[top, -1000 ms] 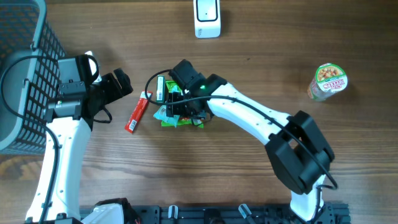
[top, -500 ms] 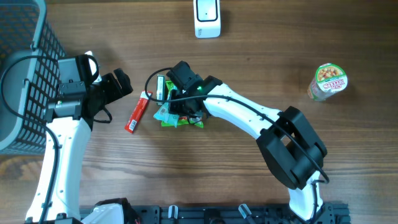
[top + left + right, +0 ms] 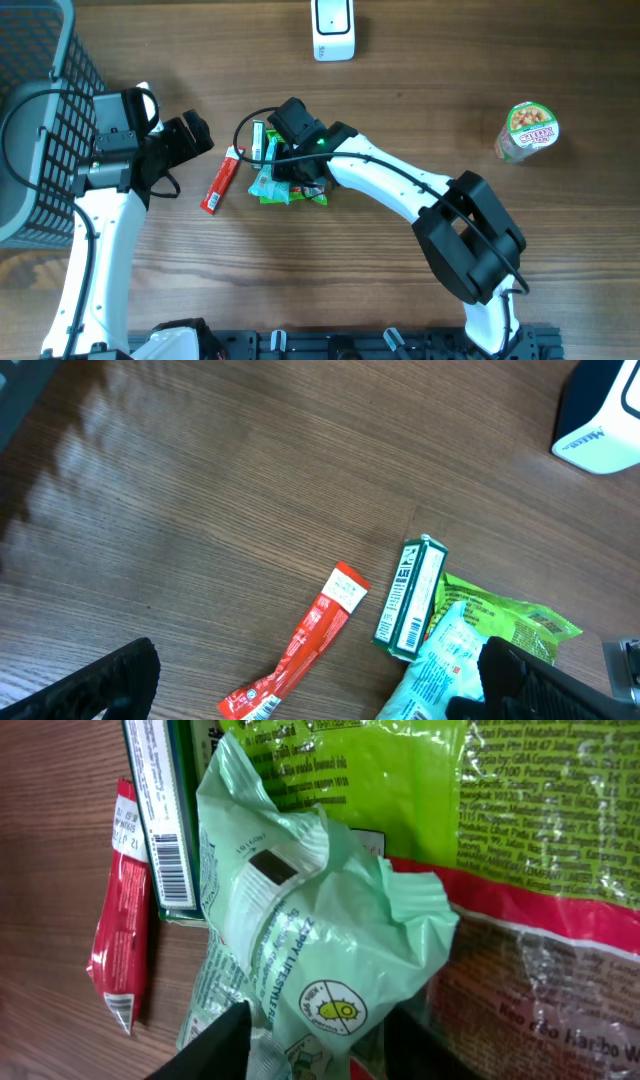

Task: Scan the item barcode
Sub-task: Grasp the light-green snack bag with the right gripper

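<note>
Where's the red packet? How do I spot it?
Look at the middle of the wooden table, between the grey basket and the heap of green packets. The red packet lies flat just left of the green box. It is the only long, thin red one, with a white label near one end.

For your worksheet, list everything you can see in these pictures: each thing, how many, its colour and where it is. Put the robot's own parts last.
table: one, brown wood, under everything
basket: one, grey mesh, far left edge
scanner: one, white, top centre
cup: one, green with a printed lid, far right
red sachet: one, red, left of the pile
green box: one, dark green and white, beside the sachet
bright green bag: one, green with a red band, in the pile at centre
pale green packet: one, mint, crumpled on top of the bag
left hand: one, black, open, left of the sachet
right hand: one, black, fingers either side of the pale green packet; grip unclear
</note>
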